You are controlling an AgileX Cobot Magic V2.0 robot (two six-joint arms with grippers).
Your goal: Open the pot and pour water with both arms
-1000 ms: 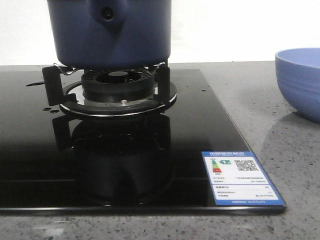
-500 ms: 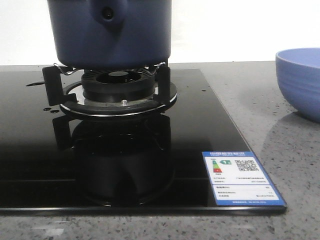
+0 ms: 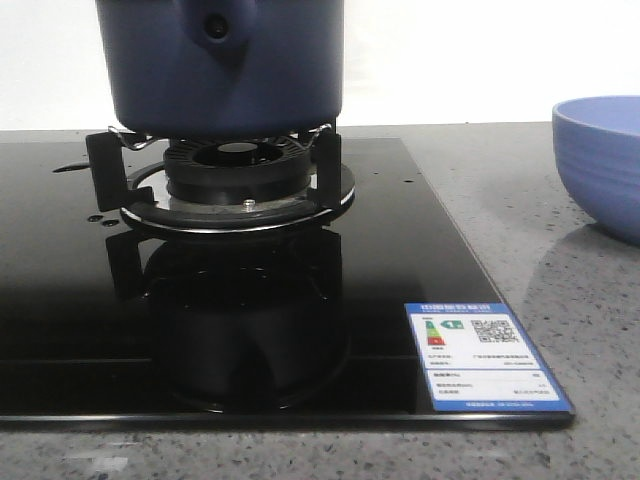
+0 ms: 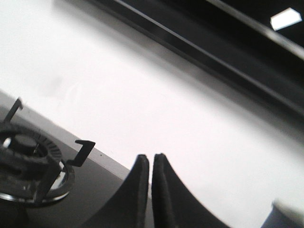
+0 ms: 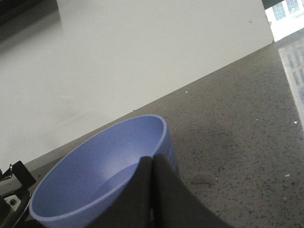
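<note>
The dark navy pot (image 3: 220,65) stands on the burner's black supports (image 3: 235,170), its handle lug (image 3: 213,25) facing the front camera. Its top is cut off by the frame edge. Neither gripper shows in the front view. My left gripper (image 4: 151,157) is shut with nothing between its fingers, and it hangs in front of the white wall, beside a bare burner (image 4: 28,161). The pot is not in that view. My right gripper (image 5: 153,159) is also shut and empty, held just above the near rim of the pale blue bowl (image 5: 99,166).
The burner sits on a glossy black glass cooktop (image 3: 400,250) with a blue energy sticker (image 3: 485,355) at its front right corner. The pale blue bowl (image 3: 600,165) stands on the speckled grey counter (image 3: 560,290) to the right. A white wall is behind.
</note>
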